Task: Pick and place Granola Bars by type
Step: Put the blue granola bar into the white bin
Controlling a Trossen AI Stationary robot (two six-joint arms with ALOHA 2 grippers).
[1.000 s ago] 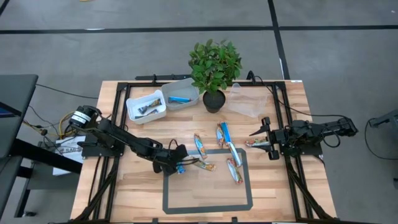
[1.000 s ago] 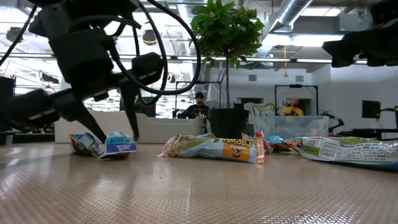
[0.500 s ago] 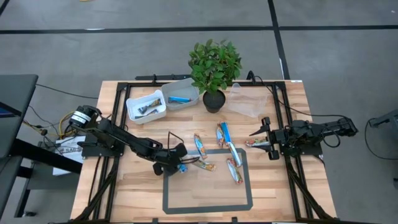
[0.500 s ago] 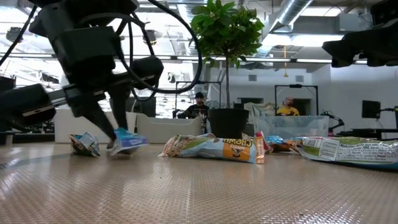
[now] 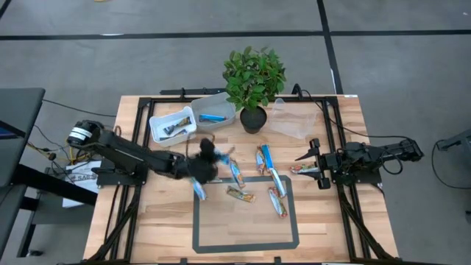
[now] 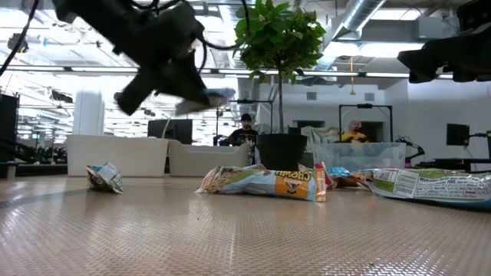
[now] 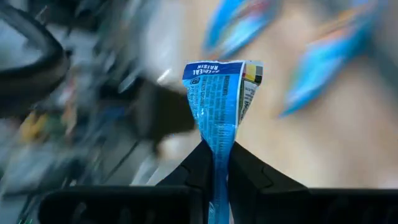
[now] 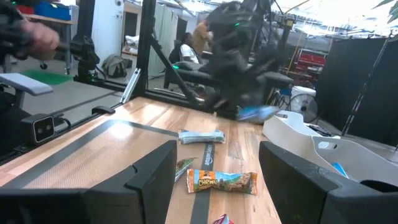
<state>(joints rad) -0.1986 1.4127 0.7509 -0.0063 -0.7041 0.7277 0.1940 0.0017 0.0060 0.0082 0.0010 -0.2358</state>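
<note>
My left gripper [image 7: 216, 163] is clamped on a slim blue-and-white wrapped granola bar [image 7: 219, 106], which stands up between my two dark fingers [image 7: 194, 167] with its printed end uppermost. From above, this gripper [image 5: 202, 163] sits over the wooden table [image 5: 324, 221], raised off the surface near the middle and just in front of the two left-hand tubs; the table-level camera shows it high above the tabletop [image 6: 165, 73], blurred.

My right gripper [image 5: 313, 163] waits near the right edge of the table with its fingers [image 8: 149, 177] spread wide and nothing between them. A red, green and silver-white wrapped bar [image 5: 300, 168] lies on the table under its fingers.

The remaining granola bars lie loose on the table around the grey taped rectangle [image 5: 246, 248]:
- a blue-and-white bar [image 5: 235, 172] just beside my left gripper;
- a brown-gold bar [image 5: 241, 194] inside the rectangle's upper left part;
- a pair of bars [image 5: 262, 158] just above the rectangle's top edge;
- a blue-and-white bar [image 5: 277, 182] crossing that edge;
- an orange-toned bar [image 5: 277, 202] inside the rectangle at right.

At the back, a white plastic tub [image 5: 156, 131] holds a dark wrapped bar [image 5: 176, 129], and the clear tub [image 5: 224, 105] touching it holds a blue bar [image 5: 212, 117]. A potted green plant [image 5: 254, 77] stands beside them, with a clear plastic tub [image 5: 293, 118] to its right.
</note>
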